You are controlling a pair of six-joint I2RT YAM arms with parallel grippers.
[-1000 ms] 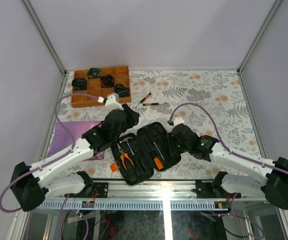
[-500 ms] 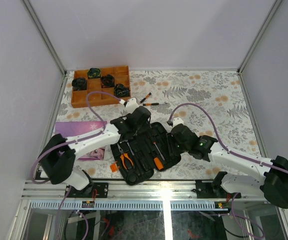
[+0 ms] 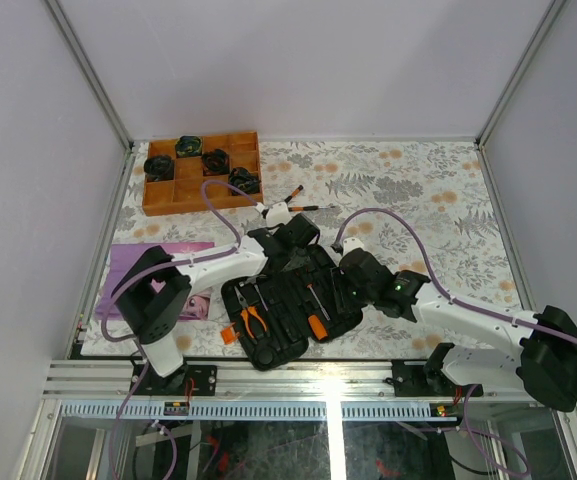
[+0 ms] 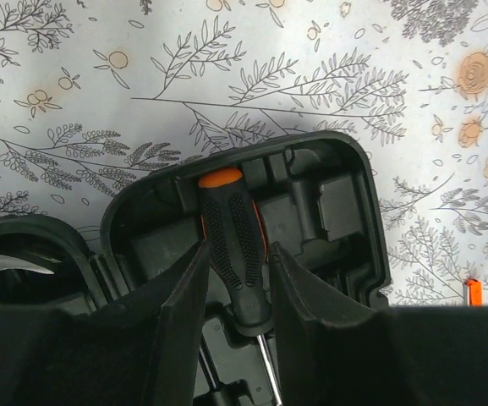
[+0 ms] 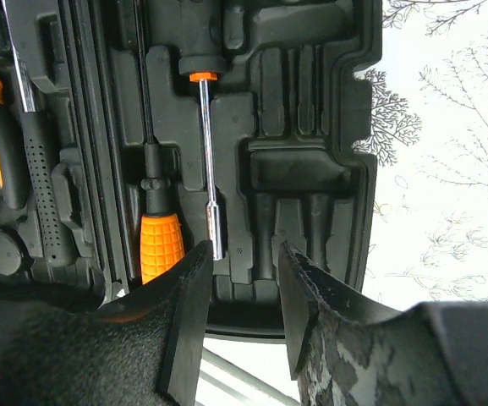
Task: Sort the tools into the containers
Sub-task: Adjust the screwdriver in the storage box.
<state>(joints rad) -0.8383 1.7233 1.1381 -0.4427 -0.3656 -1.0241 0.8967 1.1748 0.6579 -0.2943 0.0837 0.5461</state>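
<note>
The open black tool case lies on the flowered table, just in front of the two arm bases, and everything here is placed from it.

The left gripper reaches over the case's far edge. Its two fingers are open above either side of a black-handled screwdriver with an orange cap, so the gripper is not yet clamped on that handle. The screwdriver lies in a moulded slot at the far end of the case, its cap against the case's wall and its steel shaft running back under the gripper.

The right gripper hangs above the right half of the case. Its fingers stand apart and nothing is between them; only the bare black slots show through the gap.

Inside the case, the orange-handled pliers sit in the left half. An orange-handled screwdriver sits near the middle. A thin steel driver with an orange collar lies just beside it in its own slot.

Two more screwdrivers lie loose on the table just beyond the case's far edge, close to the left gripper. A purple cloth lies flat to the left of the case. A brown wooden tray holding several dark objects stands well beyond the case, toward the far left corner.
</note>
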